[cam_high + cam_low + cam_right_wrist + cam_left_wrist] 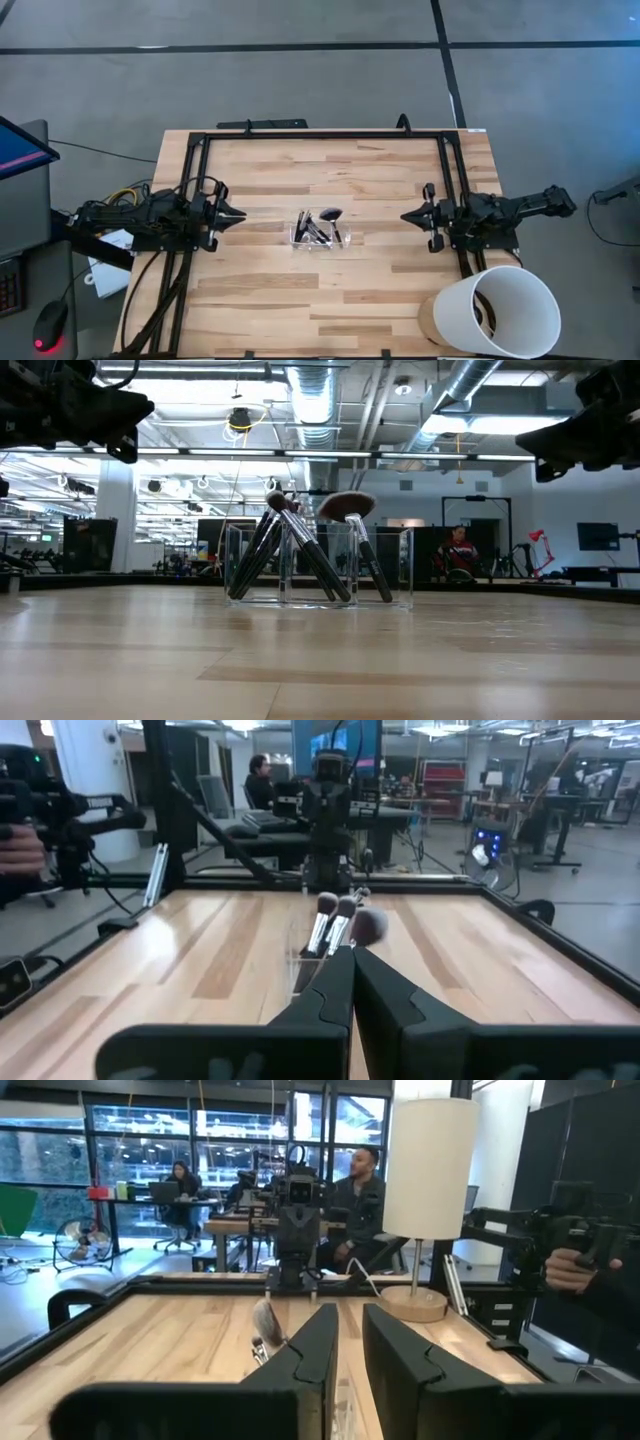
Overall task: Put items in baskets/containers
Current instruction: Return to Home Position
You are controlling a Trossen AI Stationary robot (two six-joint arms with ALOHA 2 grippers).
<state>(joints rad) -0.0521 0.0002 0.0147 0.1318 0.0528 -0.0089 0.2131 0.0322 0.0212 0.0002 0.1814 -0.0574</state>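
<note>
Brushes stand in the clear tray at table centre. Left gripper shows a narrow gap and right gripper is pressed together. Both are empty and well apart from the tray. Judged step: parking the arms, with only a clear retreat needed next.

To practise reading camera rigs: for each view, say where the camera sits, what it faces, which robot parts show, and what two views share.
High view: above the table, looking straight down; both arms, left gripper and right gripper flanking the clear tray.
Low view: table-top height, facing the brushes; arms at top corners.
Left wrist view: on the left wrist, facing the right arm; own fingers slightly parted.
Right wrist view: on the right wrist, facing the left arm; own fingers closed.
Shared: the white lamp, in high and left wrist views.
</note>
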